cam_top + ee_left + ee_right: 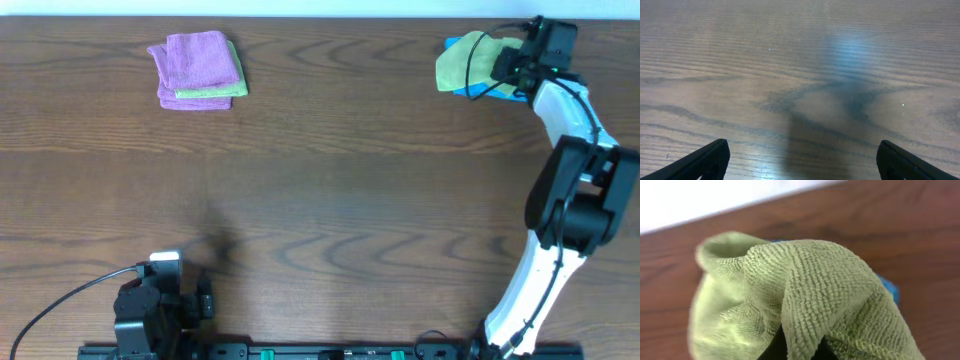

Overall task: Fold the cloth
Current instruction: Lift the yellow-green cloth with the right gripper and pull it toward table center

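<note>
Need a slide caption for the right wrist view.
Right gripper pinches the lime-green cloth, bunched over a blue cloth on the table.

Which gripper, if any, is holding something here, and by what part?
The right gripper is shut on the lime-green cloth, pinching a bunched-up fold of it above the blue cloth. The left gripper is open and holds nothing.

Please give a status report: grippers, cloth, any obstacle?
Left gripper open, low over table. Right gripper shut on the cloth, far right corner. Blue cloth lies under it.
</note>
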